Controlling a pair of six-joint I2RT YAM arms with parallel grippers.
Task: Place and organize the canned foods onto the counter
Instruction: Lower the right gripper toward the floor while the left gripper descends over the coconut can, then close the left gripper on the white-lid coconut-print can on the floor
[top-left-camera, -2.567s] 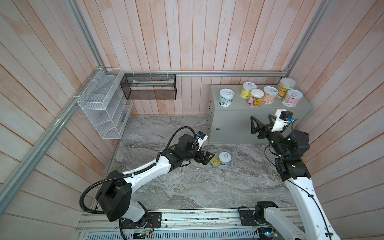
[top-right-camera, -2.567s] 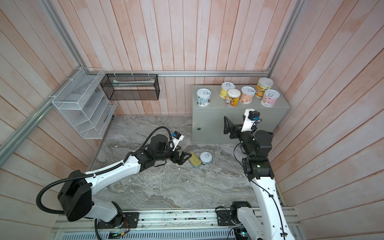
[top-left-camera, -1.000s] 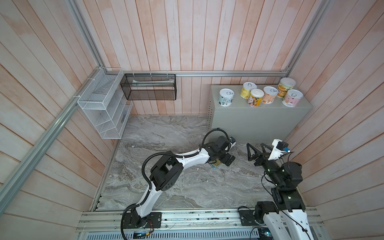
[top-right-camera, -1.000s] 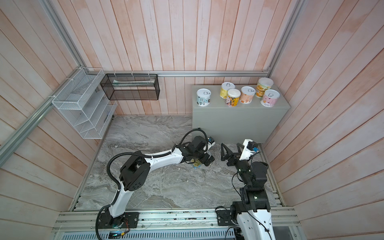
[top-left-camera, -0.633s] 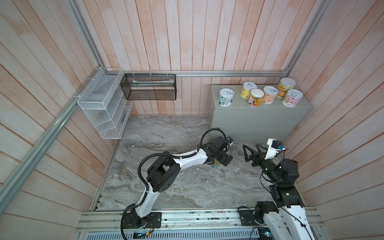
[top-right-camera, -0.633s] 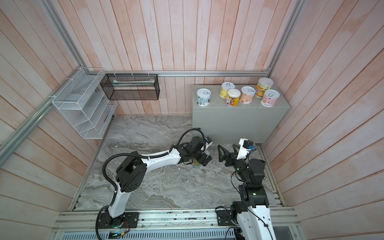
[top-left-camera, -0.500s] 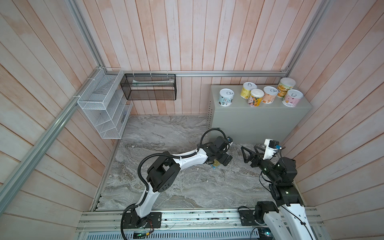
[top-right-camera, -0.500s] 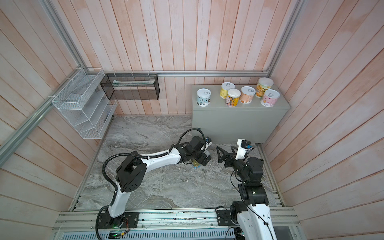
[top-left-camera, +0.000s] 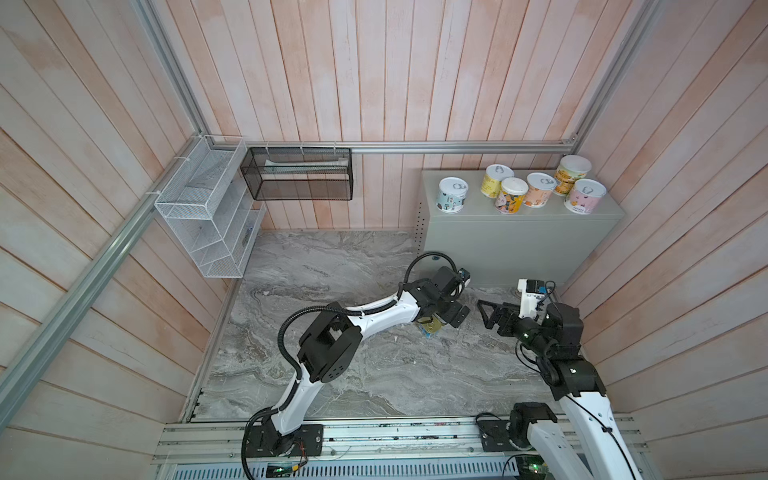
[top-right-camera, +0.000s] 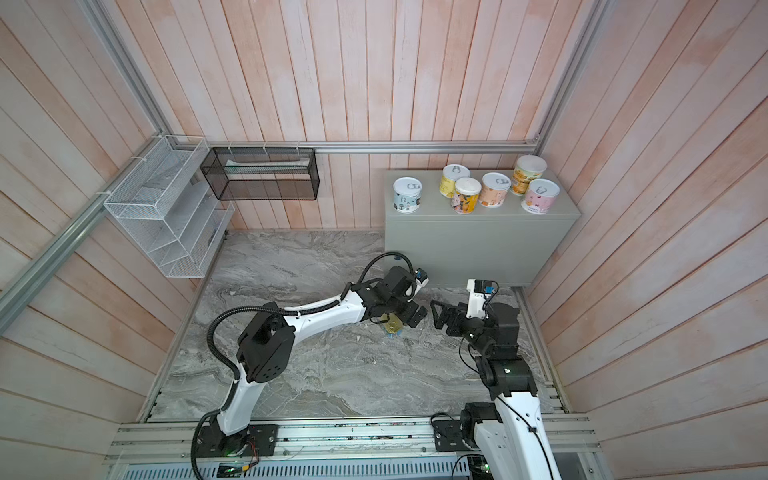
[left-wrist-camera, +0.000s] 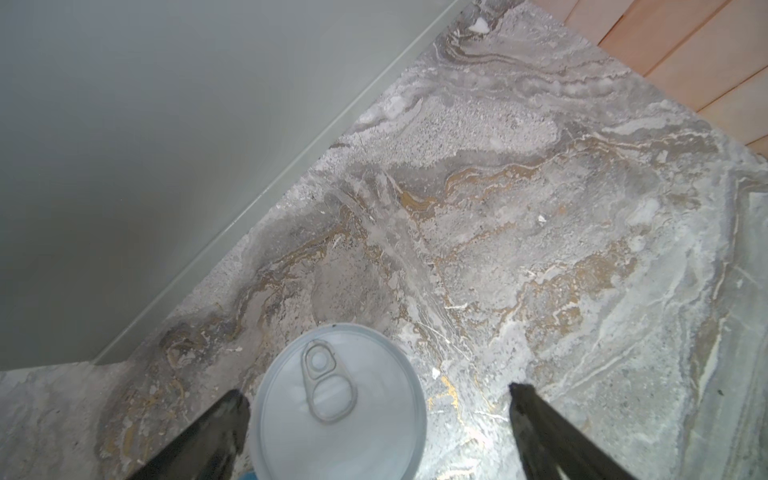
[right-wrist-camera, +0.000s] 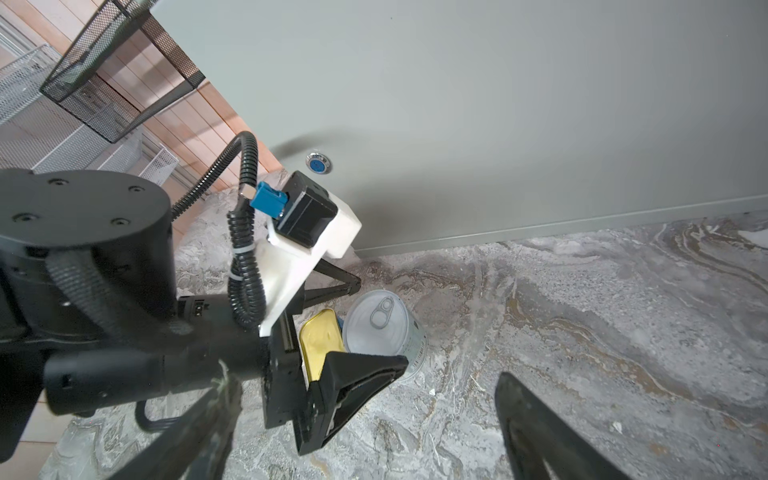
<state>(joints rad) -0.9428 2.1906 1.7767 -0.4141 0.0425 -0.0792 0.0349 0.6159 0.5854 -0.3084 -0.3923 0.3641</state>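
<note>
R gripper (top-left-camera: 490, 318) hangs over marble slab (top-left-camera: 353, 374), jaws wide apart, nothing in them. Just beyond, L gripper (left-wrist-camera: 378, 392) is spread wide too, straddling upright round tin (left-wrist-camera: 338, 403), not squeezing it; gold-top tin (right-wrist-camera: 322, 345) sits right beside it. Farther back, six tins (top-left-camera: 512, 195) stand atop counter (top-left-camera: 519, 245).

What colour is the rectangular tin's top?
Gold; the rectangular tin shows best in the right wrist view.
</note>
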